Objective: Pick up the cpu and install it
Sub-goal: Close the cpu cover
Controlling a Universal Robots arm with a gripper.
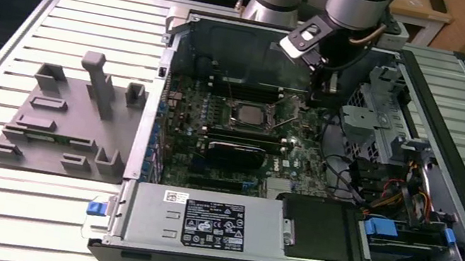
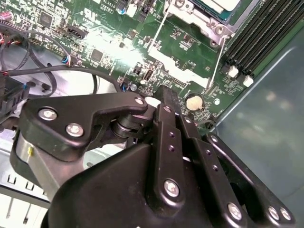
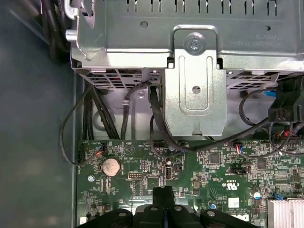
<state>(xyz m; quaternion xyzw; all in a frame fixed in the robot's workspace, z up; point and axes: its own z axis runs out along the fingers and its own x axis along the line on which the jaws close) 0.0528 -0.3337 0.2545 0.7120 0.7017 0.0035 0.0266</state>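
In the exterior view the tips of the gripper point(image 1: 319, 97) blend into the dark inside of the computer case point(image 1: 444, 232) and are hard to make out. The first wrist view shows the fingers point(image 3: 160, 195) more clearly: they are pressed together, with nothing between them. In the second wrist view the gripper's own black linkage hides much of the circuit board point(image 2: 95, 28). Part of the cpu point(image 2: 219, 4) shows there, cut off by the picture's edge. In the exterior view the cpu lies flat in its socket point(image 1: 246, 127) at the middle of the board. The arm point(image 1: 360, 6) reaches in from the far side of the case and points down. The gripper hangs to the exterior view's right of the cpu, apart from it, just above the board near a coin battery point(image 3: 110, 166).
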